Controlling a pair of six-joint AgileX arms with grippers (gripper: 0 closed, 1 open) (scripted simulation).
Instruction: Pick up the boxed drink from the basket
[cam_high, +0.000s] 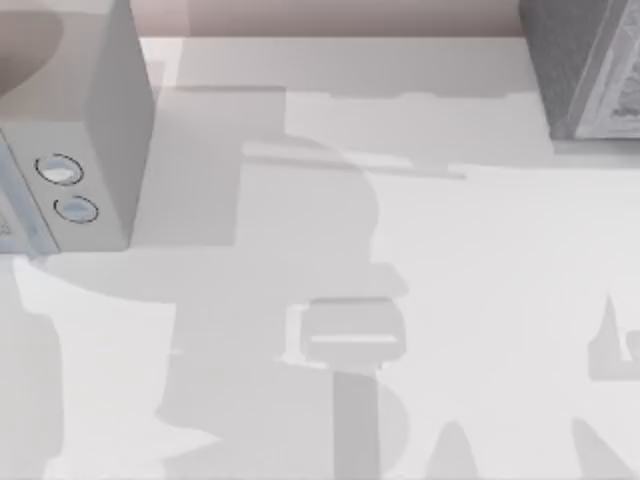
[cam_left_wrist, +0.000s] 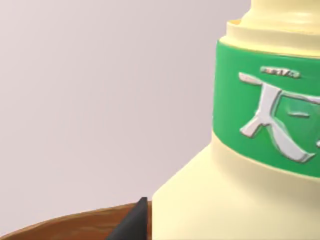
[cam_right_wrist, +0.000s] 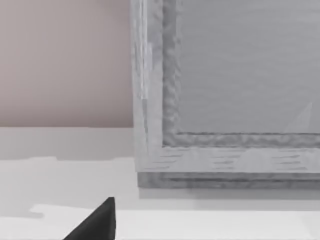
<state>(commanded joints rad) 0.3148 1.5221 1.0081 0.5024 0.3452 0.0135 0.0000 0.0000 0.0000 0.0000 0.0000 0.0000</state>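
While boxed drink (cam_left_wrist: 240, 200) sits close against left pincer fingertip (cam_left_wrist: 134, 222), brown basket rim (cam_left_wrist: 65, 225) below, grip state unclear, right pincer fingertip (cam_right_wrist: 97, 222) over white bench (cam_high: 480, 280), near grey box (cam_right_wrist: 225, 100).

The boxed drink (cam_left_wrist: 215, 200) stands very close to the left wrist camera, upright, its pale yellow body widening below a green label band (cam_left_wrist: 265, 120) that carries raised silvery characters. Above the band the yellow neck narrows in steps. A dark tip of one of the left gripper's fingers (cam_left_wrist: 131, 224) sits just beside the drink's lower body, in front of a curved brown basket rim (cam_left_wrist: 65, 226). Behind is a plain pale wall (cam_left_wrist: 100, 100).
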